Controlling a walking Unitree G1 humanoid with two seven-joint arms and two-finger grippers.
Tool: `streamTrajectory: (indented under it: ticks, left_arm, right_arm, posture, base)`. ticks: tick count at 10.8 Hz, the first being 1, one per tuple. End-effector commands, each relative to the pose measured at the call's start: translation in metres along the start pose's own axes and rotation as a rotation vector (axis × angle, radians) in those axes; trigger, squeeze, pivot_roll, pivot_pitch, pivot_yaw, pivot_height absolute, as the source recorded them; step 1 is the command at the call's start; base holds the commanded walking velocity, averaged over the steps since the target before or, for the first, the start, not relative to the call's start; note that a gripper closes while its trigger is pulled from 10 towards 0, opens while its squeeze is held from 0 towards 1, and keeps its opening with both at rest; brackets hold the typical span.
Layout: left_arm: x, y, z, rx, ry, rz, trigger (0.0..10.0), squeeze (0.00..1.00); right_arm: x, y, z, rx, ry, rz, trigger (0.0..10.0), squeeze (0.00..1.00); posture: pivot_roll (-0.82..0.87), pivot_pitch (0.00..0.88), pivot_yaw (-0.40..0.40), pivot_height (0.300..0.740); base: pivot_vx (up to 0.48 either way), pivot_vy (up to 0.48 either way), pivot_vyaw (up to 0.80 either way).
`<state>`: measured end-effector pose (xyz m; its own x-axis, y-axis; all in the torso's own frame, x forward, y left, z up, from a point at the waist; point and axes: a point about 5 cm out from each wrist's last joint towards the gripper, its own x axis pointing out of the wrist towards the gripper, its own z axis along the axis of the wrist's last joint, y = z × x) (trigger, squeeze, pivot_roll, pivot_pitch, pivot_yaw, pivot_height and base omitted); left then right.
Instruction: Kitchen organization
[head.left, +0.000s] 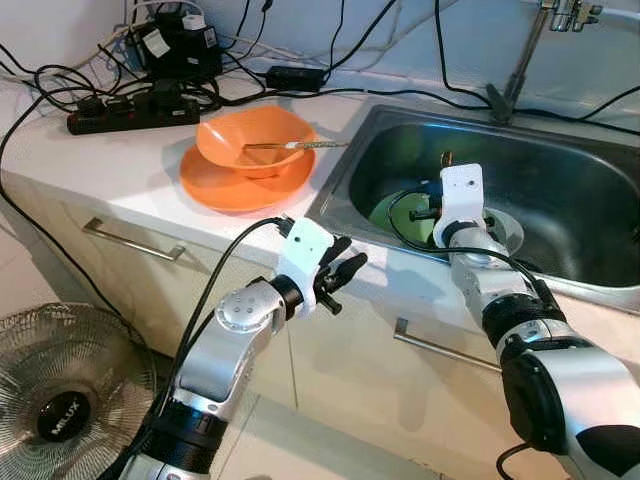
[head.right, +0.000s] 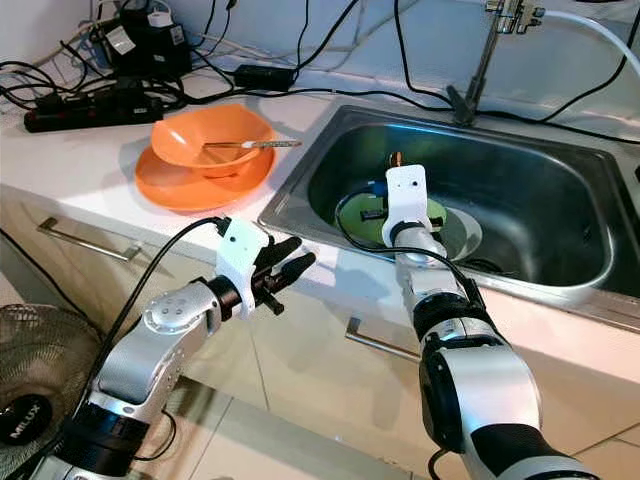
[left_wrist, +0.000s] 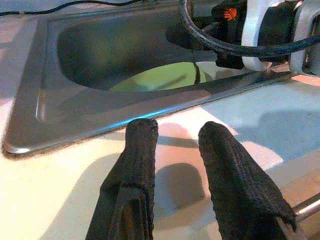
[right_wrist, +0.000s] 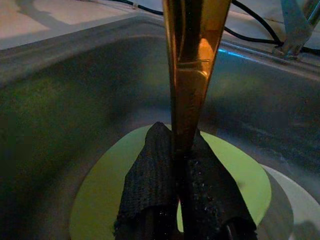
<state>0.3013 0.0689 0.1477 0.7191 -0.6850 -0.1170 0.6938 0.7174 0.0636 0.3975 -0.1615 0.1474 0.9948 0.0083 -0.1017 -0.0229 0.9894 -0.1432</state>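
Note:
My right gripper (right_wrist: 179, 139) reaches down into the steel sink (head.left: 340, 190), shut on the handle of a golden utensil (right_wrist: 192, 60) that stands upright between its fingers. Under it a light green plate (right_wrist: 100, 195) lies flat on the sink floor. My left gripper (left_wrist: 177, 132) hovers at the counter's front edge just outside the sink's near left corner, open with nothing between its fingers (head.left: 345, 268). On the counter to the left an orange bowl (head.left: 255, 135) sits on an orange plate (head.left: 225, 185), and a metal utensil (head.left: 290, 146) rests across the bowl.
A white dish (head.left: 512, 230) lies beside the green plate in the sink. The faucet (head.left: 520, 60) rises at the back. A power strip (head.left: 130, 115) and tangled cables crowd the counter's back left. Drawer handles (head.left: 130, 240) run below, and a floor fan (head.left: 60, 400) stands at lower left.

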Motion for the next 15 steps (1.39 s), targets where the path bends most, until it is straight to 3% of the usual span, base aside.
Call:
streamTrajectory:
  ticks: [1, 2, 3, 4, 6, 7, 8, 9, 10, 12, 15]
  left_arm:
    - [-0.001, -0.002, 0.001, 0.006, 0.004, -0.001, 10.0, 0.00]
    - [-0.001, -0.003, 0.001, 0.002, 0.006, -0.003, 10.0, 0.00]
    - [-0.001, -0.003, 0.001, 0.002, 0.007, -0.003, 10.0, 0.00]
    - [-0.001, -0.003, 0.000, 0.002, 0.008, -0.004, 10.0, 0.00]
    - [-0.001, -0.004, 0.000, 0.000, 0.011, -0.007, 10.0, 0.00]
    - [-0.001, -0.004, 0.000, 0.000, 0.012, -0.008, 10.0, 0.00]
    - [-0.001, -0.004, 0.000, 0.001, 0.011, -0.008, 10.0, 0.00]
    - [-0.001, -0.004, 0.001, 0.005, 0.008, -0.005, 10.0, 0.00]
    - [0.000, -0.001, 0.005, 0.031, -0.014, 0.024, 10.0, 0.00]
    - [0.003, 0.015, 0.025, 0.243, -0.069, 0.169, 10.0, 0.00]
    - [0.007, 0.034, 0.048, 0.397, -0.135, 0.299, 10.0, 0.00]
  right_arm:
    - [0.000, 0.000, -0.003, -0.003, 0.032, 0.003, 10.0, 1.00]
    - [0.000, 0.000, -0.005, -0.005, 0.039, 0.001, 10.0, 1.00]
    - [0.000, 0.000, -0.005, -0.010, 0.040, 0.002, 10.0, 0.40]
    - [0.000, 0.000, -0.005, -0.011, 0.040, 0.003, 10.0, 0.00]
    - [0.000, 0.001, -0.004, -0.009, 0.031, 0.008, 10.0, 0.05]
    - [0.000, 0.001, -0.003, -0.002, 0.025, 0.012, 10.0, 1.00]
    - [0.000, 0.001, -0.001, -0.003, 0.019, 0.014, 10.0, 1.00]
    - [0.001, 0.003, 0.002, -0.023, 0.002, 0.014, 10.0, 0.00]
    - [0.002, 0.004, 0.010, -0.026, -0.038, 0.024, 10.0, 0.00]
    - [0.003, 0.008, 0.035, 0.010, -0.187, 0.065, 10.0, 0.00]
    - [-0.004, 0.008, 0.051, -0.008, -0.341, 0.085, 10.0, 0.00]
  posture:
    - [0.26, 0.044, -0.014, 0.740]
    - [0.26, 0.044, -0.015, 0.740]
    - [0.26, 0.045, -0.015, 0.740]
    - [0.26, 0.046, -0.015, 0.740]
    - [0.26, 0.044, -0.014, 0.740]
    - [0.26, 0.043, -0.014, 0.740]
    - [0.26, 0.043, -0.014, 0.740]
    - [0.26, 0.042, -0.014, 0.740]
    - [0.26, 0.044, -0.014, 0.740]
    - [0.24, 0.045, -0.014, 0.740]
    - [0.21, 0.038, -0.016, 0.740]
  base:
    - [0.000, 0.000, 0.00]
    - [0.000, 0.000, 0.00]
    - [0.000, 0.000, 0.00]
    - [0.000, 0.000, 0.00]
    - [0.000, 0.000, 0.00]
    - [0.000, 0.000, 0.00]
    - [0.000, 0.000, 0.00]
    - [0.000, 0.000, 0.00]
    - [0.000, 0.000, 0.00]
    - [0.000, 0.000, 0.00]
    - [0.000, 0.000, 0.00]
